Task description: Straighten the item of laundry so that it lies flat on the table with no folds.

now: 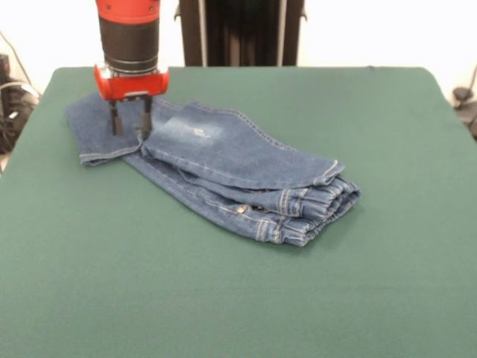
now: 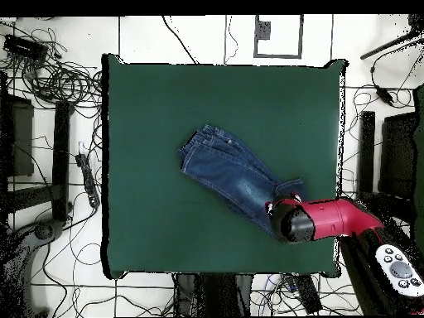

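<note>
The jeans (image 1: 231, 160) are blue denim and lie folded over on themselves on the green table (image 1: 223, 298). Their gathered waistband (image 1: 320, 205) is at the right and a leg end (image 1: 97, 138) at the far left. My gripper (image 1: 131, 123) hangs straight down over the leg end. It is open, with both fingertips at or just above the denim. In the overhead view the jeans (image 2: 228, 170) lie mid-table (image 2: 166, 108), and the red arm head (image 2: 290, 222) covers their lower right end and hides the fingers.
The robot pedestal (image 1: 238, 30) stands behind the table's far edge. In the overhead view, cables (image 2: 58, 79) and dark equipment (image 2: 397, 153) lie on the floor around the table, and a control pad (image 2: 400, 269) lies at the lower right.
</note>
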You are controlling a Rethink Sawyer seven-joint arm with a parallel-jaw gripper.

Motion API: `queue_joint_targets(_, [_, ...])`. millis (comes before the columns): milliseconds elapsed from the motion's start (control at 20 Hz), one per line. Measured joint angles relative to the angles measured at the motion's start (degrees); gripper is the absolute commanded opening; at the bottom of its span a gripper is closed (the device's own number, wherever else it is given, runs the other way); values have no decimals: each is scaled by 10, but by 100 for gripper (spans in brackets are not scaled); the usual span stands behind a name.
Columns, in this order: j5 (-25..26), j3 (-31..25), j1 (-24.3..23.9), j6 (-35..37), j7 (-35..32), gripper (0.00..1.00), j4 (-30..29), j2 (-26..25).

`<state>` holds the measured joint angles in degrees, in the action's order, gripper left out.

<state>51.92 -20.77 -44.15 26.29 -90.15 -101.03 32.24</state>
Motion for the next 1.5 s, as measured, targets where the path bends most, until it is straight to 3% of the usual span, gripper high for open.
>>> queue_joint_targets(900, [0, -2, -2, 6, 0, 0, -2, 5])
queue_joint_targets(1500, [0, -2, 9, 112, 0, 0, -9, 95])
